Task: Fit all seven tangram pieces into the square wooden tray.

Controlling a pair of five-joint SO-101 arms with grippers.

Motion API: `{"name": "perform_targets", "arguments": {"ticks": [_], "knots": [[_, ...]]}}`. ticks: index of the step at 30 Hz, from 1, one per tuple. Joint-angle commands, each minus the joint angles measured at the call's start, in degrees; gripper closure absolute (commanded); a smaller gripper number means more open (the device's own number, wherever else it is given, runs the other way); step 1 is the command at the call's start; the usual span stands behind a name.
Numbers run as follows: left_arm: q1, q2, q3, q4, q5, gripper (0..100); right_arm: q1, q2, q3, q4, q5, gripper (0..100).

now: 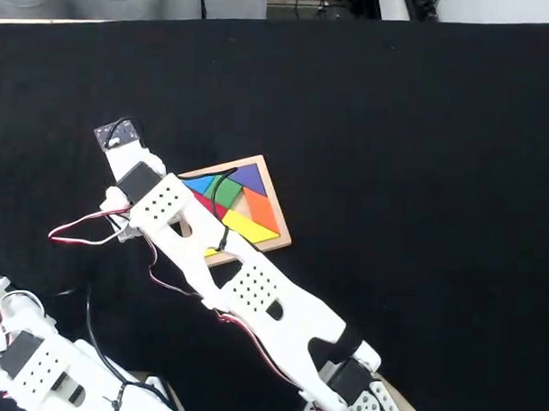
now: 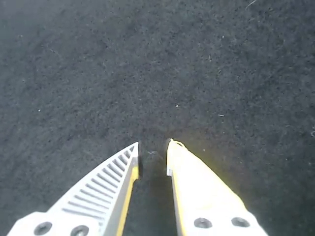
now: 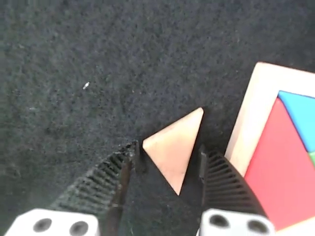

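Right wrist view: right claw [image 3: 167,150] straddles a pale triangle piece [image 3: 174,150] over the black surface [image 3: 74,59], just beside the wooden tray [image 3: 248,123]. It's not clamped on the piece, only around it. The red piece [image 3: 275,152] and blue piece [image 3: 300,113] sit in the tray.

High view: the right arm [image 1: 253,290] lies diagonally across the tray's [image 1: 272,201] near-left part. Purple [image 1: 248,177], green [image 1: 225,193], orange [image 1: 259,209] and yellow [image 1: 247,227] pieces are seated inside. The left arm [image 1: 35,359] is at the near-left corner, well apart from the tray.

Left wrist view: left claw [image 2: 153,147] is slightly apart, nothing between, over bare surface.
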Motion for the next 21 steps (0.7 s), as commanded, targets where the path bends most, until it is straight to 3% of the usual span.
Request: {"name": "perform_targets", "arguments": {"ticks": [1,21], "knots": [[0.66,-0.53,-0.13,0.0,-0.18,89,-0.7,-0.13,-0.84,-4.13,0.53,82.4],[0.66,-0.53,-0.13,0.09,-0.26,89,-0.62,-0.13,-0.75,-0.7,0.53,82.8]]}}
